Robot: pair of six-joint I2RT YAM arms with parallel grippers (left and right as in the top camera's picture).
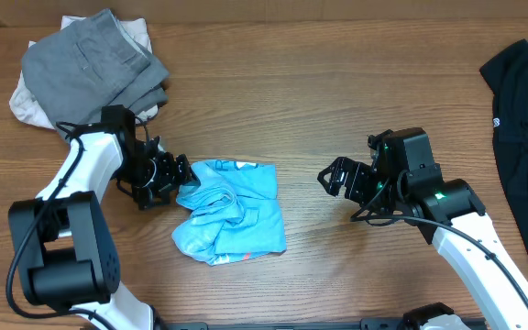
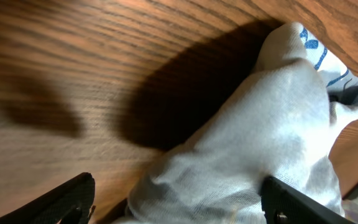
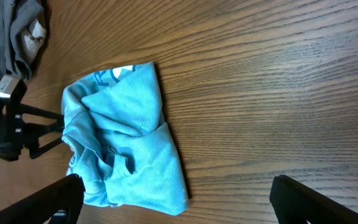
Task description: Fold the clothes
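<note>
Down at the near side of the table (image 1: 356,284), between the two arms: light blue T-shirt (image 1: 232,213), bunched into a lumpy rough square, all soft ridges and a rolled near-left corner. Well inside the table's edges, with bare wood grain on its near and right sides.

Right at its left edge, touching the cloth: left gripper (image 1: 165,180), spread wide. From the left wrist view, fingers (image 2: 64,202) far apart with a fold of the shirt (image 2: 253,143) heaped between them, not pinched. Looks washed-out white in that view, fine knit weave showing, dark shadow on the wood beside it.

Over on the right, well apart from the shirt: right gripper (image 1: 331,177), also released, holding nothing. Fingers (image 3: 309,199) out at the bottom corners of its own view, whole shirt (image 3: 126,140) lying ahead of them. Open strip of table between that gripper and the shirt's right edge, so decent room there.

Printing-wise: white and dark lettering (image 1: 238,165) along the shirt's far edge, plus blue marks (image 2: 312,46) close up. Can't read any of it, too small and creased.

Further back, far-left corner: grey garment (image 1: 94,60), heavier-looking, a loose pile on top of an off-white garment (image 1: 24,103) poking out underneath, near the left arm.

Far right: black garment (image 1: 525,128), running off the frame's edge, with a tiny white label (image 1: 497,122), unreadable. Between those two piles, a wide stretch of brown plank-grain wood.
</note>
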